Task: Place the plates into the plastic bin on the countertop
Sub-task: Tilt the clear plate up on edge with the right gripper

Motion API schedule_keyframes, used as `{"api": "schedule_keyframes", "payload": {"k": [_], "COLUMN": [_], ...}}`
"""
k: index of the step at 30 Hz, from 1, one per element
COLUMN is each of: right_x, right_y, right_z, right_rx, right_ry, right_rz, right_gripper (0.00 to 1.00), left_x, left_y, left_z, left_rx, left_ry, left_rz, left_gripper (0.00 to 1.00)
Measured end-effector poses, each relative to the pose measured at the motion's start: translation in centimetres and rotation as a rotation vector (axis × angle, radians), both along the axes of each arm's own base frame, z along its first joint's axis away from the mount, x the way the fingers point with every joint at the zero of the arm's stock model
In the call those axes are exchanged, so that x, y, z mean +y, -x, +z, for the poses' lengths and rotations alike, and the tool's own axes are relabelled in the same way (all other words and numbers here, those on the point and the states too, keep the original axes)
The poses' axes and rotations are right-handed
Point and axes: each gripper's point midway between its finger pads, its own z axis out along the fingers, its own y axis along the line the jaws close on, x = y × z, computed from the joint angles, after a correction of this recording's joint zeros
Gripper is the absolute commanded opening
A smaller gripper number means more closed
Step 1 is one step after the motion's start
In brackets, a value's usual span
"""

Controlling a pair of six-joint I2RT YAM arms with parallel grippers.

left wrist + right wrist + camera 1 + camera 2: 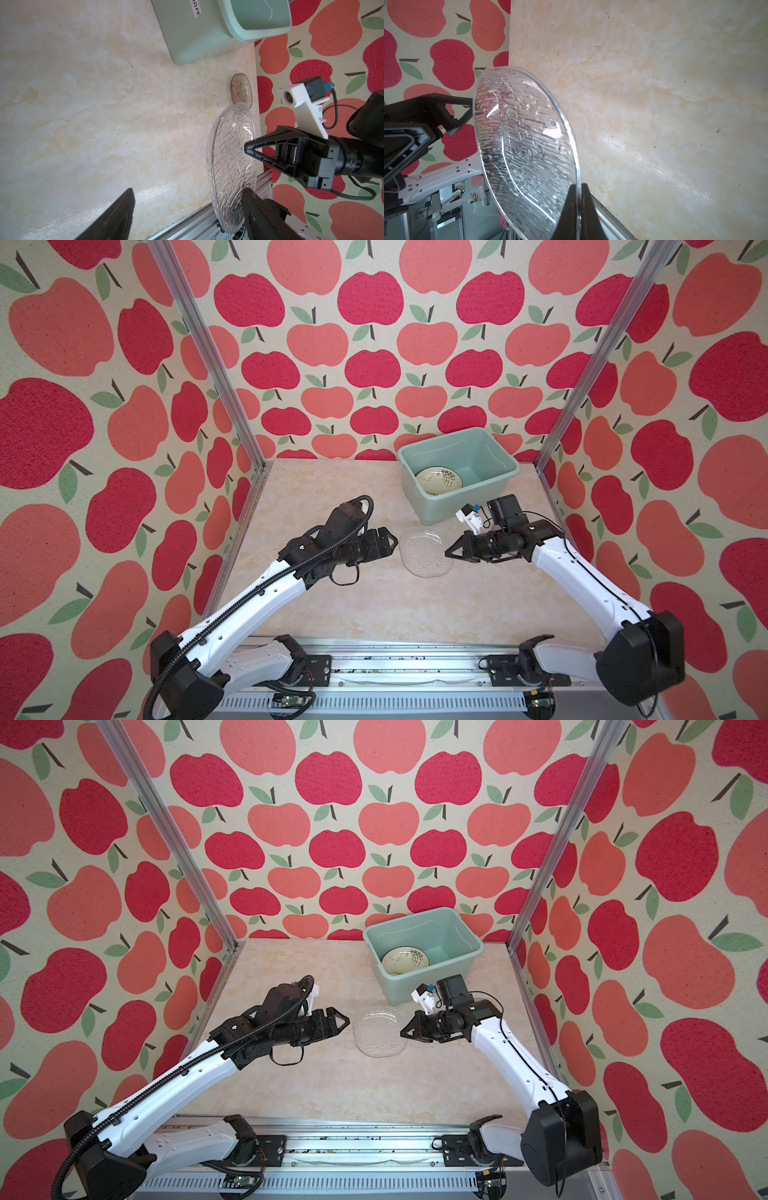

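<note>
The right pincer (453, 552) is pinched tight on the rim of the clear glass plate (424, 551), held tilted over the worktop (332, 497) near the plastic bin (432, 506). The left pincer (391, 542) stands spread at the opposite rim. Glass is stiff, slick and brittle: I judge the rim the only sound hold, with a gentle landing beside the cream plate (439, 481) in the bin

Glass plate (424, 551) before bin (436, 506), bin back right — second plate (438, 481) inside

Apple-print walls (370, 344), red and coral fruit on cream, close the cell at nine, twelve and three o'clock. Aluminium posts (206, 352) stand at eleven and one; a slotted rail (374, 701) lies at six.
</note>
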Motion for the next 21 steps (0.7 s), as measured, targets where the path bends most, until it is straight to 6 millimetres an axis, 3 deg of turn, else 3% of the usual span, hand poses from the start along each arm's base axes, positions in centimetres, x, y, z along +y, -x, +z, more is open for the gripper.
{"api": "schedule_keyframes", "payload": {"k": [15,21], "right_x": [0.2,0.3], "right_y": [0.1,0.1], "right_z": [0.8,1.4], "right_rx": [0.000,-0.004], "right_ry": [-0.014,-0.026], "right_rz": [0.008,0.014], "right_gripper": [0.00,0.00], "left_x": [1.2,1.1], "left_y": [-1.5,-2.4], "left_z": [-0.1,-0.7], "left_rx": [-0.009,0.011], "left_ry": [-0.006,-0.009], "left_rz": [0.042,0.046], "left_gripper": [0.83,0.79]}}
